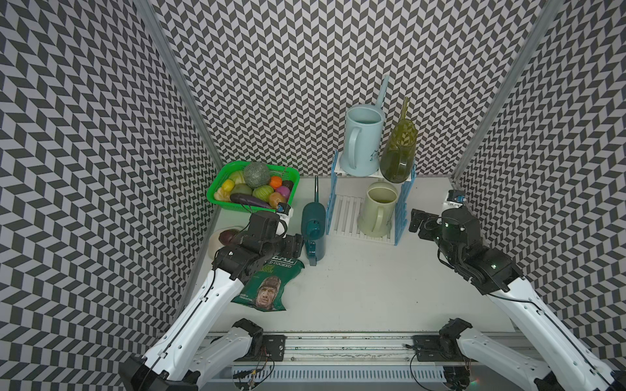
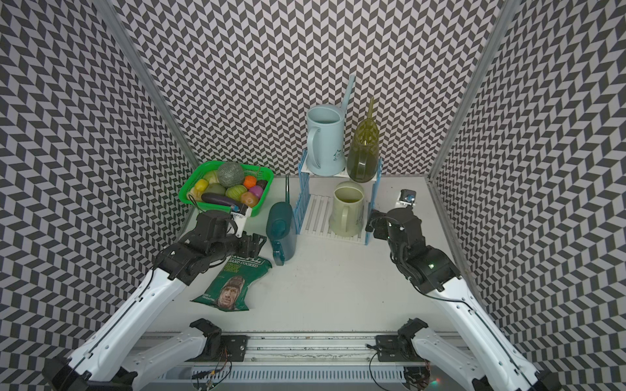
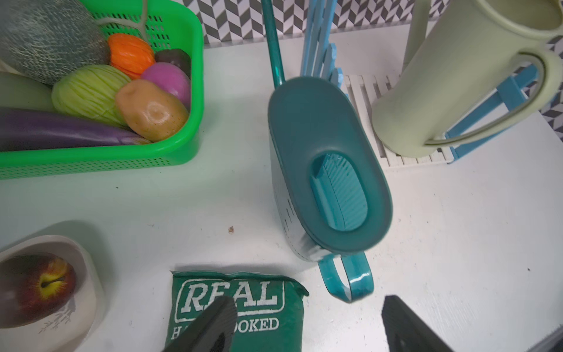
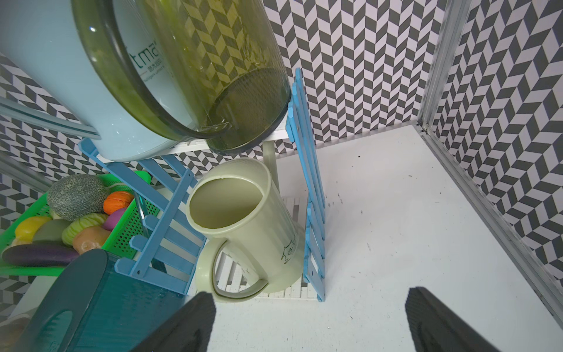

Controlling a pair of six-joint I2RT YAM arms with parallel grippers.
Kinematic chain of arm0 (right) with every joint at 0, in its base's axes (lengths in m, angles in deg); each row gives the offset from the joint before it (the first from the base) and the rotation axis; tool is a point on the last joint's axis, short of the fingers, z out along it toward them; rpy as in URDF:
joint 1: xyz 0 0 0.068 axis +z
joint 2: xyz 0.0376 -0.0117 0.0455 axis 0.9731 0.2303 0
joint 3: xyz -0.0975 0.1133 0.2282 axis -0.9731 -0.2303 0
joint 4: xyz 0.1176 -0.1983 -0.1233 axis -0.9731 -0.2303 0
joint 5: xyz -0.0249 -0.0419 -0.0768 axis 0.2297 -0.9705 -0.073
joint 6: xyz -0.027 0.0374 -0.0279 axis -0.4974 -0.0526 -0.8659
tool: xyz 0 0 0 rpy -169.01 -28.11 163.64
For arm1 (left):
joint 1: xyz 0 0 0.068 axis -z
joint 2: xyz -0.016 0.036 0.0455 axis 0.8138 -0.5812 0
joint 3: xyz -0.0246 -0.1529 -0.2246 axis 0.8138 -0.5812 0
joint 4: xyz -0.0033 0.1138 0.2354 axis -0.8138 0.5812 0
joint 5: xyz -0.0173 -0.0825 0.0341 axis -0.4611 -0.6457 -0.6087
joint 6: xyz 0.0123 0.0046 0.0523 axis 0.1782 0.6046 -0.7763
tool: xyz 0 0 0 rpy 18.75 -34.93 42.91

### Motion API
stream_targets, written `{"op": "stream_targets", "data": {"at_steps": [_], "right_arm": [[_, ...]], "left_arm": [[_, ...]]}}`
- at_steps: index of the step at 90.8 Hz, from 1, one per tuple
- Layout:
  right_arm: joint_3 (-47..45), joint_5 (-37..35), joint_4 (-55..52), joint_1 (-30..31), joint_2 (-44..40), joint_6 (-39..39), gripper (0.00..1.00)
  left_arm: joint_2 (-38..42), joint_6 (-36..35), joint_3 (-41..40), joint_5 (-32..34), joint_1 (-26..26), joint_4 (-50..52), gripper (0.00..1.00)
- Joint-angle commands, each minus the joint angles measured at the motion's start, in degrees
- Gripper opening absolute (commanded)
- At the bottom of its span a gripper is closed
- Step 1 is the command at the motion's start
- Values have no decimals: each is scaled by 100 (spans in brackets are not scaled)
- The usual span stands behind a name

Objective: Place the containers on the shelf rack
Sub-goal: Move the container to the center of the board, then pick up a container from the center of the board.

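Awaiting shelving beside, perhaps touching, the blue-framed slatted plastic rack [image 1: 345, 213]: dark teal plastic watering can [image 1: 313, 223]; left gripper [image 3: 309, 304], right gripper [image 4: 312, 295] spread empty.

Ahead of the left claw [image 3: 307, 307], dark teal can [image 3: 329, 158]; cream can [image 1: 376, 211], light blue can [image 1: 362, 142], translucent olive can [image 1: 398, 152]; rack [image 1: 342, 213] with white slats, blue frames

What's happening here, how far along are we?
Three cans sit on the shelf rack: the light blue can and olive green can on top, the cream can below. The dark teal can stands on the table beside the rack. The left gripper is open near its handle, holding nothing. The right gripper is open and empty by the rack's other side.
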Motion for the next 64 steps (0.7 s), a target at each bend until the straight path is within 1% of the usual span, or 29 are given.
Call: {"op": "stream_targets", "data": {"at_steps": [1, 10, 24, 39, 50, 64], "right_arm": [[-73, 79, 285, -28, -95, -30, 100], [-74, 137, 303, -28, -118, -4, 100], [-50, 219, 331, -28, -132, 13, 100], [-31, 281, 329, -28, -153, 22, 100], [-35, 314, 332, -28, -158, 51, 100], [-94, 387, 404, -28, -145, 88, 100]], "left_arm": [[243, 13, -73, -320, 126, -369, 84], [240, 245, -96, -308, 412, -398, 84], [210, 1082, -472, -470, 974, -407, 84], [192, 1827, -1091, -165, 1337, -594, 87], [177, 2017, -1351, 163, 1357, -842, 91], [-68, 2006, -1515, 690, 1458, -1391, 91]]}}
